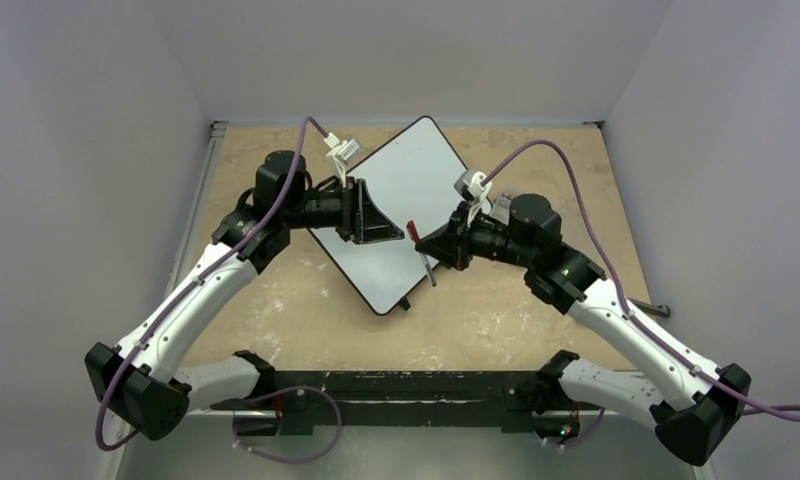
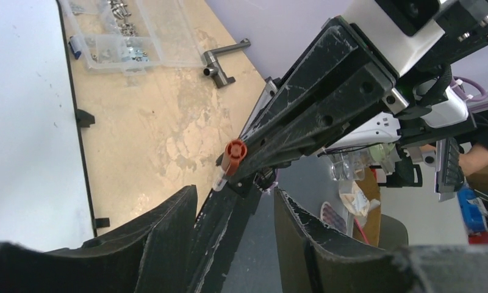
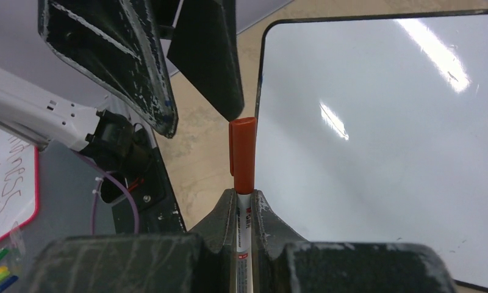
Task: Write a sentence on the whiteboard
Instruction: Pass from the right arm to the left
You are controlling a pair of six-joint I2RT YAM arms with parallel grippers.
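Note:
The whiteboard [image 1: 406, 190] lies tilted like a diamond in the middle of the table, and its white surface is blank; no sentence shows on it. My right gripper [image 1: 425, 241] [image 3: 244, 195] is shut on a red-and-white marker [image 3: 243, 210] with its orange-red cap [image 3: 243, 152] on, held above the board's near-right edge. My left gripper [image 1: 392, 231] [image 2: 234, 194] is open and empty, its jaws facing the cap [image 2: 235, 150] at close range without touching it. The left wrist view shows the board [image 2: 22, 122] at the left.
A clear plastic box [image 2: 122, 30] of metal bits and a grey metal handle [image 2: 220, 60] lie on the tan table beyond the board. Small black feet [image 2: 83, 117] stick out from the board's rim. A small red-framed board with writing [image 3: 7, 177] sits off the table.

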